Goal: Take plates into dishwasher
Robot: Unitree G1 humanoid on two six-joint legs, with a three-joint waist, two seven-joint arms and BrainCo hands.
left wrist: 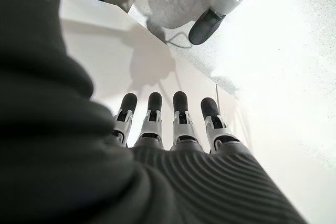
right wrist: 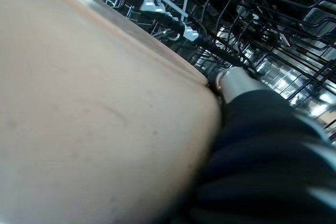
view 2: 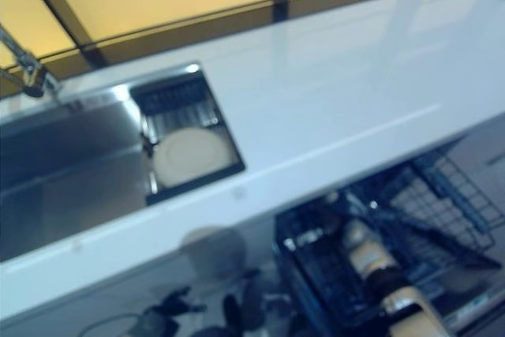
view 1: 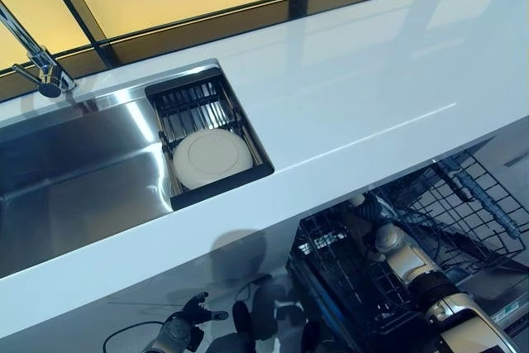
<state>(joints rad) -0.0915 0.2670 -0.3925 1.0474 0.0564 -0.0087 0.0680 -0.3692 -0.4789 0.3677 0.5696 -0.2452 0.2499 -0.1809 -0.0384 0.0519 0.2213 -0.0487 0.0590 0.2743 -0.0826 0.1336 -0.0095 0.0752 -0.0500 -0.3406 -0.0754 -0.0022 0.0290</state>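
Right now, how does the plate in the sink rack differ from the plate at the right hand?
The plate in the sink rack lies flat and untouched, up at counter level. The plate at the right hand is down among the dishwasher rack wires, against that hand; how it is gripped is hidden. Both look pale cream.

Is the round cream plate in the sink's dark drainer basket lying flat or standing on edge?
Lying flat: the round cream plate shows its full circular face, resting on the dark drainer basket rails.

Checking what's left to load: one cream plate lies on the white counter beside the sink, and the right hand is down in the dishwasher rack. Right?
Not quite: the cream plate lies in the dark drainer basket set in the sink, as the left eye view shows. The right hand is indeed down in the dishwasher rack.
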